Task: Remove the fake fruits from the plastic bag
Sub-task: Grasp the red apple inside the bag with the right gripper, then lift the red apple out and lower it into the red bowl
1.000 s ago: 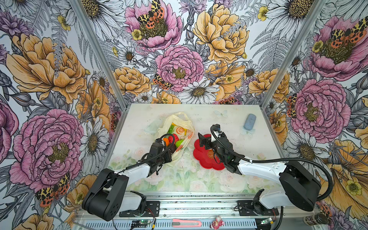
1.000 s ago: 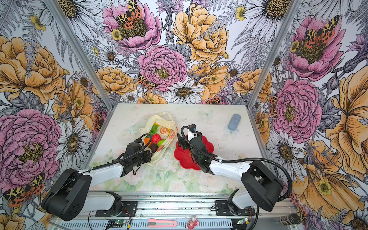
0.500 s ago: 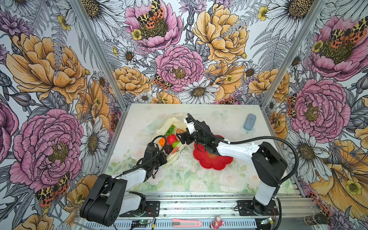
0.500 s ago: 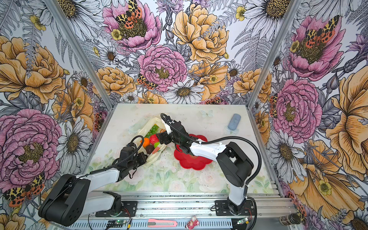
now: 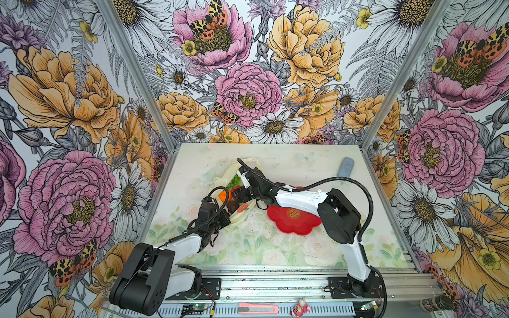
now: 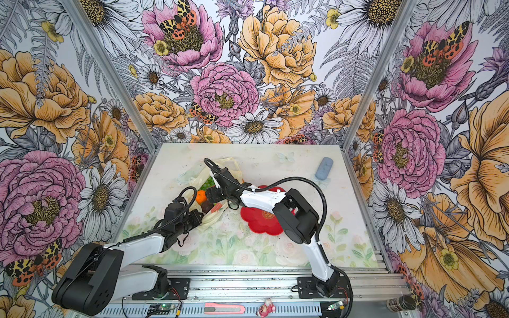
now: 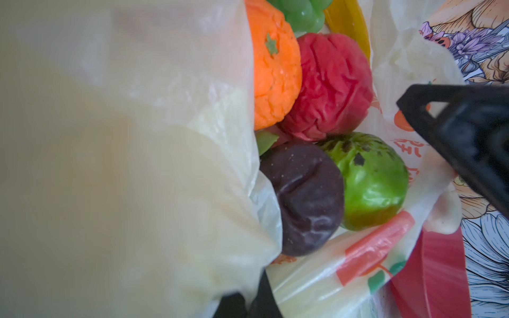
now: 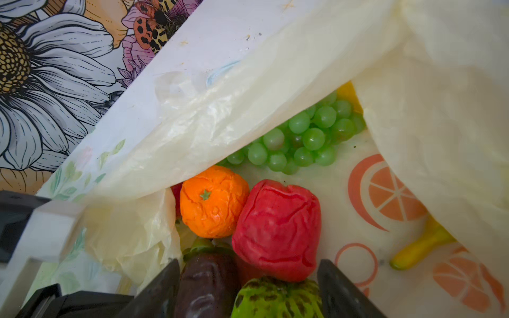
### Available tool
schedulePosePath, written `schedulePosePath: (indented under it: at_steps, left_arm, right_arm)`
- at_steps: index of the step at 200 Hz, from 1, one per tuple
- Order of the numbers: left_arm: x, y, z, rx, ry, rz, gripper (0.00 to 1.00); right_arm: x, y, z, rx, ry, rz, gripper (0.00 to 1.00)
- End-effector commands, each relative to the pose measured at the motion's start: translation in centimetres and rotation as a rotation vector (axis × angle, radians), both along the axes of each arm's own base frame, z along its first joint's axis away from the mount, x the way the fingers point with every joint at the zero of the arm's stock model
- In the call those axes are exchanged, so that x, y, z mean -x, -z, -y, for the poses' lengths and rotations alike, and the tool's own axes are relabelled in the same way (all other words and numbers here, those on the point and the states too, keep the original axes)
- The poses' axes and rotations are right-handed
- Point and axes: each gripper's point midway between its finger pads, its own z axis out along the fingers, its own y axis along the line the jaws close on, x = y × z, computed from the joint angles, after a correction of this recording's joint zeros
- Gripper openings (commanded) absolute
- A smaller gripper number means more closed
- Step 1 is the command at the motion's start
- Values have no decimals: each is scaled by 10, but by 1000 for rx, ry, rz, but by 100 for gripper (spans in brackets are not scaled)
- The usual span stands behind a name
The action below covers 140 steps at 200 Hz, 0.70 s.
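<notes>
The plastic bag [image 5: 242,219] lies left of the table's middle with its mouth open. My left gripper [image 5: 224,217] is shut on the bag's near edge; in the left wrist view the film [image 7: 137,165] drapes over its jaws. Inside lie the fake fruits: an orange [image 8: 213,203], a red piece [image 8: 278,231], green grapes [image 8: 300,140], a banana [image 8: 418,247], a dark purple piece [image 8: 206,286] and a green round fruit [image 8: 275,300]. My right gripper [image 8: 248,291] reaches into the bag's mouth, open, one finger on either side of the purple and green fruits.
A red flower-shaped plate [image 5: 293,220] lies just right of the bag, under my right arm. A blue-grey oblong [image 5: 345,166] sits at the back right. Flowered walls enclose three sides.
My right gripper has moved left from above the red plate into the bag's mouth, and its jaws have narrowed a little. My left gripper has kept its hold and shifted slightly nearer.
</notes>
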Motion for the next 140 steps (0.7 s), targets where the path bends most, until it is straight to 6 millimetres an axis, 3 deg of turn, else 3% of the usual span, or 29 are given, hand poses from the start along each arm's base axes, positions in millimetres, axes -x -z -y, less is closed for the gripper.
schedulePosePath:
  at_steps: [1, 81, 104, 140]
  left_arm:
    - [-2, -1, -1, 10, -2, 10, 0]
    - [-4, -4, 0, 12, 5, 19, 0]
    - [-4, -5, 0, 13, 7, 22, 0]
    - [-5, -5, 1, 15, 9, 21, 0]
  right_arm:
    - [-8, 16, 1, 26, 74, -64, 80]
    - [-25, 49, -16, 62, 101, -130, 80]
    - [-29, 45, -17, 51, 100, -124, 76]
    - [-35, 21, -16, 28, 100, -83, 70]
